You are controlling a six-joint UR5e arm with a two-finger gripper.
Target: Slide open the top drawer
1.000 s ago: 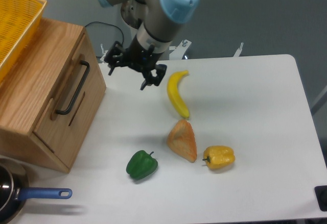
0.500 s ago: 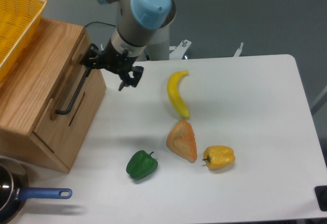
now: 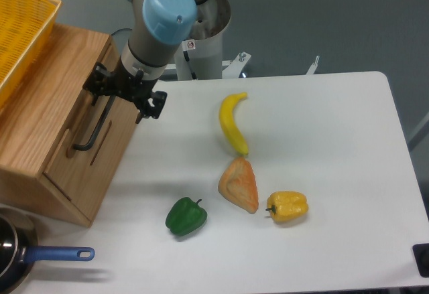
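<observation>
The top drawer (image 3: 78,132) is the light oak front of the wooden cabinet at the left, and it sits flush in the shell. Its long black bar handle (image 3: 94,123) runs slantwise down the panel. My gripper (image 3: 119,100) is open and pressed close to the drawer front at the handle's upper end. One finger (image 3: 96,83) lies on the cabinet side and the other (image 3: 151,105) on the table side. The handle's top end is hidden behind the gripper, so I cannot tell whether the fingers touch it.
A yellow mesh basket (image 3: 20,26) rests on the cabinet top. On the white table lie a banana (image 3: 232,123), an orange wedge (image 3: 239,183), a yellow pepper (image 3: 288,206) and a green pepper (image 3: 186,216). A blue-handled pan (image 3: 40,256) sits at the front left.
The arm has swung left from above the table near the banana until the open gripper sits over the handle's upper end. The drawer has not moved.
</observation>
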